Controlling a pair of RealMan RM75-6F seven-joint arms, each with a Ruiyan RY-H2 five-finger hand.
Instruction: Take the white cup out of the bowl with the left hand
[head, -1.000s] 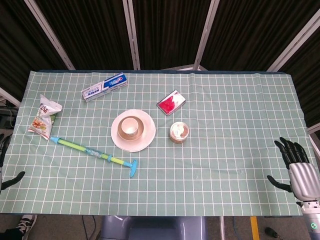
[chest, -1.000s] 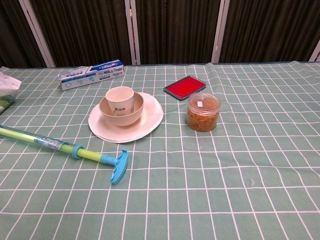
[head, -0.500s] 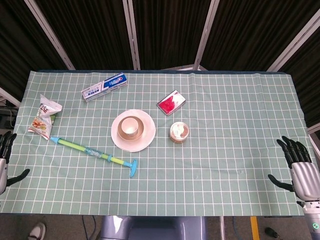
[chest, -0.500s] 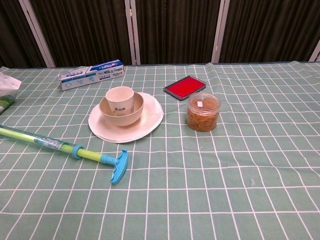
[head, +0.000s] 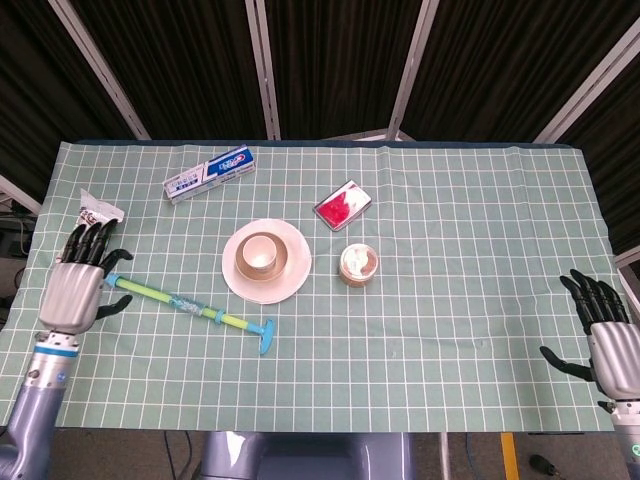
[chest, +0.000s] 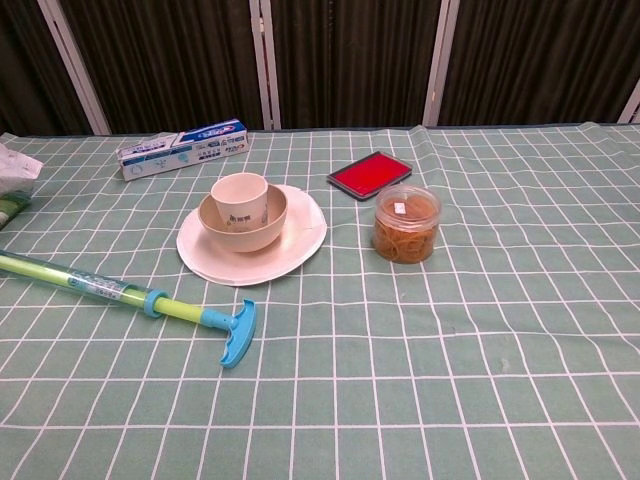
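The white cup (head: 258, 253) (chest: 239, 200) stands upright inside a beige bowl (head: 281, 259) (chest: 265, 225), which rests on a white plate (head: 291, 283) (chest: 298, 250) near the table's middle. My left hand (head: 78, 282) hovers over the table's left edge, fingers spread and empty, well left of the bowl. It covers most of a snack bag there. My right hand (head: 608, 337) hangs open at the table's right edge with nothing in it. Neither hand shows in the chest view.
A green and blue pump (head: 190, 308) (chest: 120, 293) lies between my left hand and the plate. A toothpaste box (head: 209, 174) (chest: 183, 147) lies at the back left, with a red stamp pad (head: 341, 206) (chest: 369, 174) and a jar of rubber bands (head: 357, 265) (chest: 406, 223) right of the plate.
My left hand has moved from the left table edge to over the snack bag. My right hand has stayed almost still at the right edge. The objects have not moved.
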